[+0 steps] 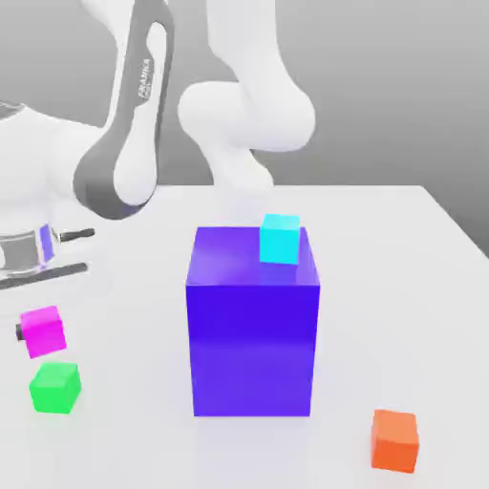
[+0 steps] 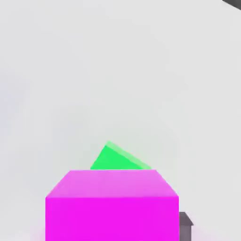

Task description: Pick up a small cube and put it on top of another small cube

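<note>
Magenta cube (image 1: 43, 331) seemingly above white table (image 1: 420, 287), green cube (image 1: 54, 388)

Big blue-purple block (image 1: 253, 334) stands mid-table, tallest obstacle. Cyan cube (image 1: 281, 239) on block's top adds height at far corner toward exterior view's right. Arm (image 1: 134, 134) arches over space behind and to exterior view's left of block. Magenta cube (image 1: 43, 331) held off table in gripper (image 1: 29, 331), just above green cube (image 1: 54, 387); narrow gap between them. Open table between green cube and block. Orange cube (image 1: 394, 439) alone near front, exterior view's right, bare table (image 1: 401, 287) around it.
</note>
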